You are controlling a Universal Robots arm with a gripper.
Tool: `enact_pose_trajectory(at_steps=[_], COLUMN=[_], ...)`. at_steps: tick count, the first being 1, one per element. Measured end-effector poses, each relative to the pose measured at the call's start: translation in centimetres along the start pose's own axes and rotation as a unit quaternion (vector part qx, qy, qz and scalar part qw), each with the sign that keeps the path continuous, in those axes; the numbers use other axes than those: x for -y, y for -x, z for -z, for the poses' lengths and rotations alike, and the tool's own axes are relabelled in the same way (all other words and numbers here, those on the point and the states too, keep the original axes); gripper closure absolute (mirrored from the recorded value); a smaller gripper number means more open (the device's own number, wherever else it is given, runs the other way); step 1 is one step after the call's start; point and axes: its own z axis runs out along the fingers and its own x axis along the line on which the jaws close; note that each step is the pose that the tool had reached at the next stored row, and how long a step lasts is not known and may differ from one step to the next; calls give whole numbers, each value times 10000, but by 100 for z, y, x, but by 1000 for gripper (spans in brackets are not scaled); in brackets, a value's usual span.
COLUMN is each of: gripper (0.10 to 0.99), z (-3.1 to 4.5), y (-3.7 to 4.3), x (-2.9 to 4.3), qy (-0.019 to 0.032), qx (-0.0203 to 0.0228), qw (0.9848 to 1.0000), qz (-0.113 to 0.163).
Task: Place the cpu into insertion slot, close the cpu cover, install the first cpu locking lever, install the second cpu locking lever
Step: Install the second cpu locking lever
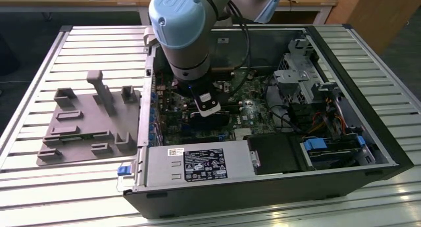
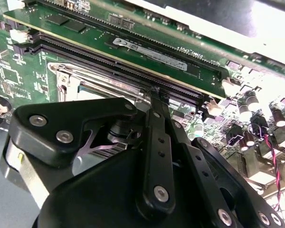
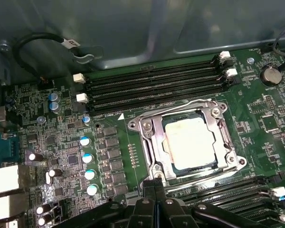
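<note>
In the first wrist view the cpu lies flat in the insertion slot, its pale top showing through the square window of the cpu cover. The cover lies down over it. One thin wire lever runs along the socket edge beside the memory slots. A second lever runs along the opposite edge. My gripper is shut, its black tips together at the socket's corner near that second lever. In the second wrist view the gripper meets the silvery socket frame. The exterior view has the gripper down inside the open computer case.
Black memory slots flank the socket, and a memory stick stands close beyond the fingertips. Upright capacitors and a looped black cable sit nearby. A grey fixture plate lies on the exterior view's left; a drive cage and power supply border the board.
</note>
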Motion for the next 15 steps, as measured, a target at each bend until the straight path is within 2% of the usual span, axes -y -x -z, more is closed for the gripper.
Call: enact_pose_trajectory(at_steps=[15], gripper=[984], z=[-7], y=[-19], x=[-14], qy=[21], qx=[-4], qw=[10000], qz=[-3])
